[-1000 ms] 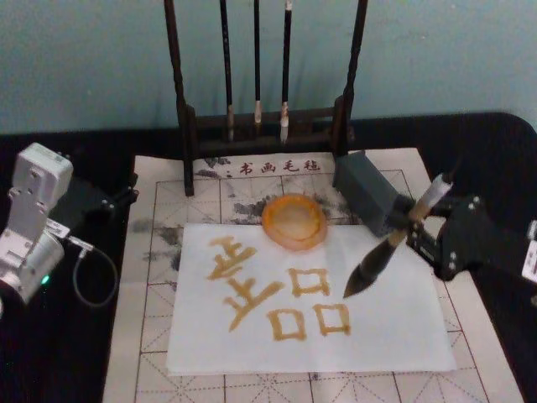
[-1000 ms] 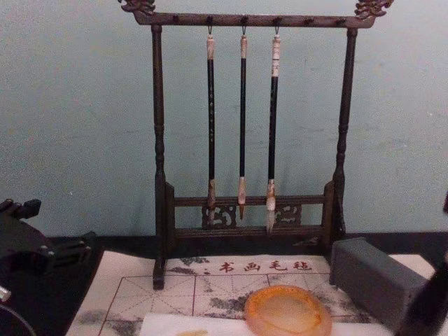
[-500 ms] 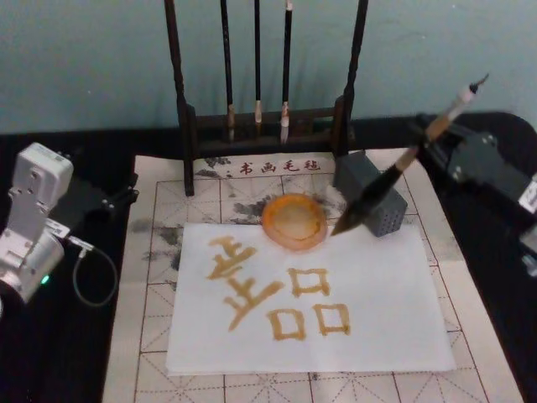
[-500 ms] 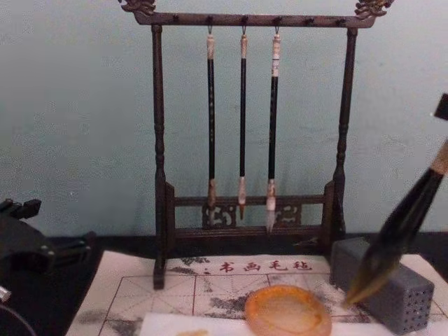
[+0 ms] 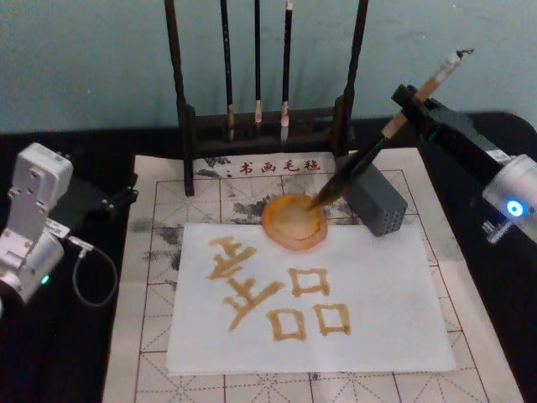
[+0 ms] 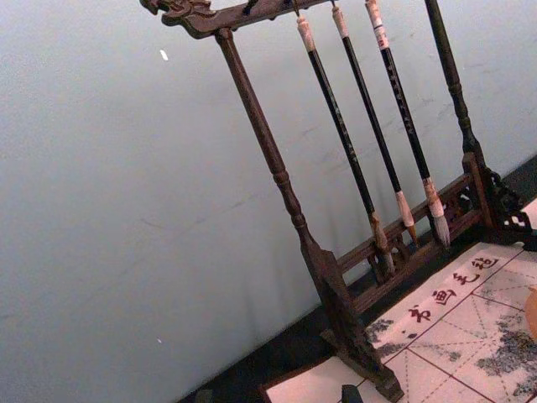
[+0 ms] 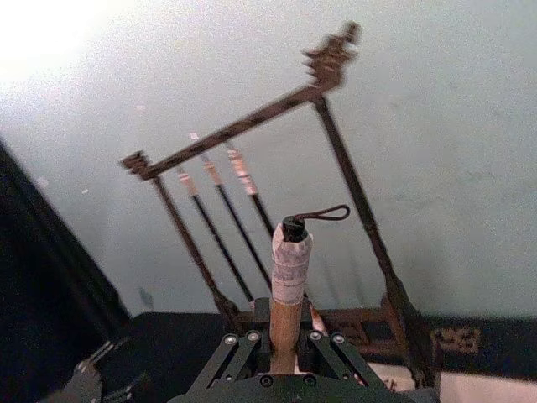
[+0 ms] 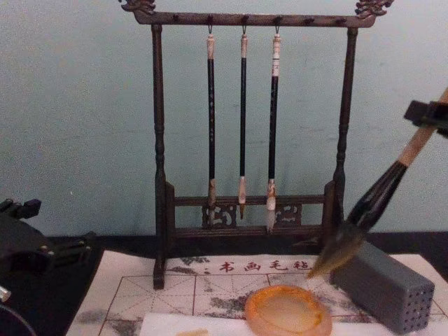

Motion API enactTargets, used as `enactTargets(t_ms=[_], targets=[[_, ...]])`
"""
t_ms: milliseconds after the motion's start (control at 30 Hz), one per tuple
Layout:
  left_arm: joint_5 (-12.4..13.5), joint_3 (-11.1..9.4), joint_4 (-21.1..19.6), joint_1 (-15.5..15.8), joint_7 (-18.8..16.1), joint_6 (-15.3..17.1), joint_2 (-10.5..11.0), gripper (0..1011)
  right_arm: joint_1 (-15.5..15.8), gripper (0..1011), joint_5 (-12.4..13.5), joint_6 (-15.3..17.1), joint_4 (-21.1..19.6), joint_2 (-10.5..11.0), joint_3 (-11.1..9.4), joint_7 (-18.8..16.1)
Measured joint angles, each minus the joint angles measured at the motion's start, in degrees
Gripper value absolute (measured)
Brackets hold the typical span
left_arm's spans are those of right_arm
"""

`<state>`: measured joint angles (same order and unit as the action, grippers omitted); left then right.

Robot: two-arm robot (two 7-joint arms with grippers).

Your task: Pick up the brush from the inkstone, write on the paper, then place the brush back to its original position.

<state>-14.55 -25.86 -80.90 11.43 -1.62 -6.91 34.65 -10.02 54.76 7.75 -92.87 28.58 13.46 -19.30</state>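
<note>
Well, the right gripper (image 5: pixel 403 107) is up at the far right of the mat, clenched on the tan handle of the brush (image 5: pixel 352 170). From the right wrist view the fingers (image 7: pixel 323 344) press the shaft from both sides, with the white end cap and its loop sticking up past them. The brush slants down to the left. Its dark tuft points at the rear right rim of the inkstone (image 5: pixel 293 222), and from the chest view the tip hangs just above that rim, not touching.

The inkstone sits on the gridded mat (image 5: pixel 143 336), touching the far edge of the paper (image 5: pixel 386 302), which carries amber characters. The grey block (image 5: pixel 377 204) lies just right of the dish, under the slanted brush. Behind stands the rack (image 5: pixel 180 101) with three thin brushes (image 8: pixel 242 119) hanging. The left gripper (image 5: pixel 117 198) is parked off the mat's left edge.
</note>
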Motion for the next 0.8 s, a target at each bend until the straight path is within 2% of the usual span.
enactTargets(t_ms=[167, 200, 300, 533, 800], targets=[[0.0, 0.0, 0.0, 0.0, 0.0, 0.0, 0.0, 1001, -3.48, 185, 4.79, 5.32, 3.34, -2.78, 0.43, 5.69], [0.0, 0.0, 0.0, 0.0, 0.0, 0.0, 0.0, 1001, -3.48, 185, 4.79, 5.32, 3.34, -2.78, 0.43, 5.69], [0.0, 0.0, 0.0, 0.0, 0.0, 0.0, 0.0, 1001, -5.22, 185, 7.12, 7.5, 5.39, -4.16, 0.71, 8.32], [0.0, 0.0, 0.0, 0.0, 0.0, 0.0, 0.0, 1001, -7.84, 185, 10.62, 10.18, 9.13, -6.41, 1.23, 12.42], [0.0, 0.0, 0.0, 0.0, 0.0, 0.0, 0.0, 1001, -9.86, 185, 14.07, 11.34, 12.9, -8.92, 1.14, 17.35]])
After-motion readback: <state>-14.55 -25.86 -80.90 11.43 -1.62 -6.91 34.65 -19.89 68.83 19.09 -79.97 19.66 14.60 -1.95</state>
